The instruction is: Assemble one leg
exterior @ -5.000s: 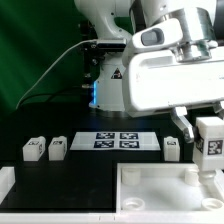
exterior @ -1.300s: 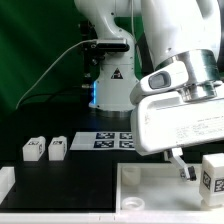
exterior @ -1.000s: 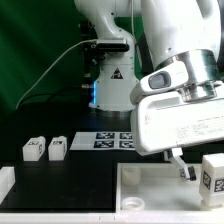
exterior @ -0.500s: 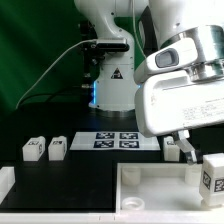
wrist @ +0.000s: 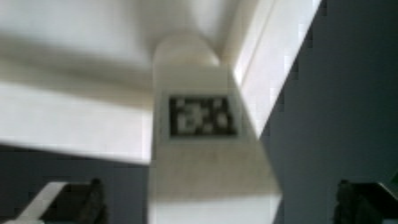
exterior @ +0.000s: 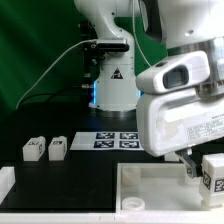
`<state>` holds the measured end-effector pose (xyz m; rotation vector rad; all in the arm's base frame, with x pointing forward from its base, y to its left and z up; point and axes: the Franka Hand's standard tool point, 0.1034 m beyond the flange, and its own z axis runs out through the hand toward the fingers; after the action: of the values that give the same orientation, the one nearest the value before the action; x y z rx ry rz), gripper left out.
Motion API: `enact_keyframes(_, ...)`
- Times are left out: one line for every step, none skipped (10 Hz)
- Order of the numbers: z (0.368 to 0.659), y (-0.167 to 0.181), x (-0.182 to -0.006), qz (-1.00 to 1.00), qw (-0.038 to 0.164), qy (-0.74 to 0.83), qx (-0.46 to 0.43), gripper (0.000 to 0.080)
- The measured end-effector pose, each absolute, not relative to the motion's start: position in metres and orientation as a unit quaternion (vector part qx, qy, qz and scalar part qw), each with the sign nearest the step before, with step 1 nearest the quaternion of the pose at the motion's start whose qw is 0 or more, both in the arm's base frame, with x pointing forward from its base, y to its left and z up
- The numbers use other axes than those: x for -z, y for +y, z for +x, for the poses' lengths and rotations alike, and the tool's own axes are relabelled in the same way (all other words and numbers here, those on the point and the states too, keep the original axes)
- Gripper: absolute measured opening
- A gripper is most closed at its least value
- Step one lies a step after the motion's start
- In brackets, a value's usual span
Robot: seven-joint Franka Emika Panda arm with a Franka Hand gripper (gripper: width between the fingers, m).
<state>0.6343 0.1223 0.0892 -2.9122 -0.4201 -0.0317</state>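
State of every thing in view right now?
End effector: open, fingers either side of a leg, not touching.
Leg by the end effector: upright, tag toward the exterior camera, ungripped.
Two legs at the exterior view's left: lying side by side on the table, untouched.
Large white tray-like piece: lying flat.
Marker board: flat, partly hidden by the arm.

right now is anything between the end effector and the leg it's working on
Nothing visible. In the wrist view the leg lies straight ahead of the open end effector, with no other part between them; its fingers stand clear on either side.
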Motion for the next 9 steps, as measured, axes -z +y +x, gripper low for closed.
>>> enact_keyframes(0.634, 0.126, -0.089, -0.983, 0.107, -0.145, -0.024, 0.0649)
enact_keyframes(0.646, 0.124, -0.087, -0.984, 0.105, -0.142, 0.006, 0.0649)
enact_keyframes(0.645, 0.119, -0.083, -0.985, 0.104, -0.141, 0.012, 0.0649)
enact_keyframes(0.647, 0.116, -0.082, -0.984, 0.104, -0.142, 0.013, 0.0649)
enact_keyframes(0.649, 0.112, -0.08, -0.985, 0.104, -0.141, 0.013, 0.0649)
enact_keyframes(0.648, 0.111, -0.079, -0.985, 0.104, -0.14, 0.013, 0.0649)
enact_keyframes(0.648, 0.112, -0.079, -0.985, 0.104, -0.14, 0.013, 0.0618)
enact_keyframes(0.648, 0.112, -0.079, -0.985, 0.104, -0.14, 0.013, 0.0618)
enact_keyframes(0.648, 0.112, -0.079, -0.985, 0.104, -0.139, 0.012, 0.0433)
